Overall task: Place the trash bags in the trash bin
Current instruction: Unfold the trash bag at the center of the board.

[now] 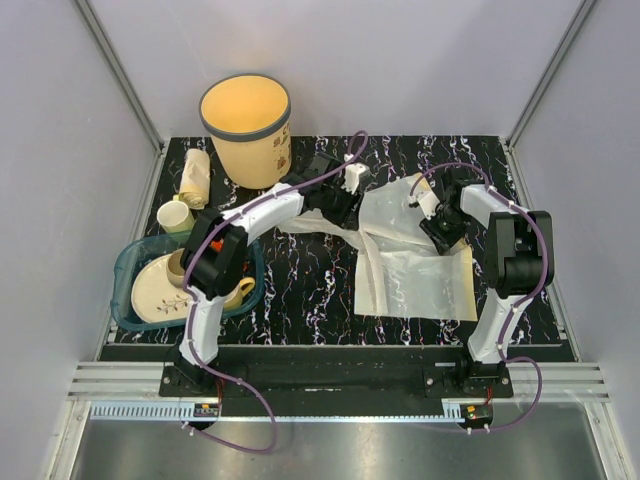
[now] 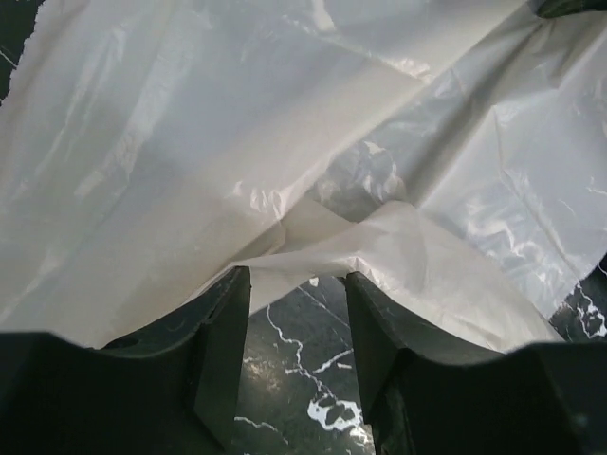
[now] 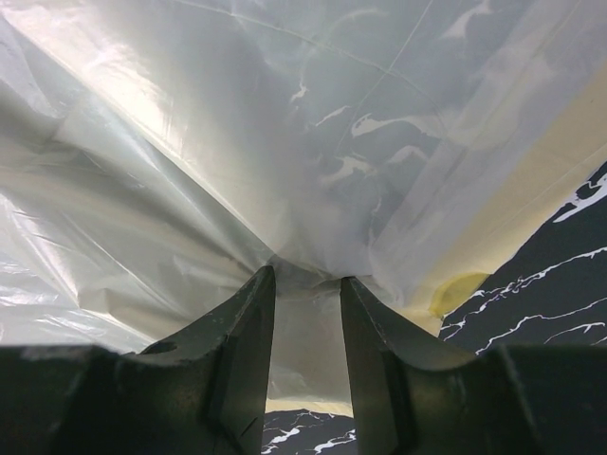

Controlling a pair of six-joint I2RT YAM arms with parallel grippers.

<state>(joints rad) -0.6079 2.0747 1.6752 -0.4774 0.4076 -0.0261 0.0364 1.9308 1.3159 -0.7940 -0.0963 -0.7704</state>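
- While the trash bags (image 1: 415, 265) lie spread as one wide, creased, translucent sheet on the black marbled table (image 1: 310, 290), both arms reach over the sheet's far edge.
- The sheet sits right of centre, with its left part running under the left arm close to the trash bin (image 1: 250, 160).
- The trash bin stands upright at the far left of the table, its mouth facing up and its inside showing only cream plastic.
- The left gripper (image 2: 297, 280) is at the sheet's upper left part. Its fingers are apart, bare table shows between them, and a folded edge of film lies at their tips.
- The right gripper (image 3: 307, 275) is at the sheet's upper right part. Its fingers stand partly apart with film gathered in the gap, and creases fan out from that spot. I cannot tell whether the film is pinched.
- A pale roll (image 1: 195, 178) lies just beside the bin's left side, with a cream cup (image 1: 175, 215) near it.
- A teal tray (image 1: 125, 280) at the left edge holds a plate (image 1: 160, 290) and other cream crockery, partly hidden by the left arm.
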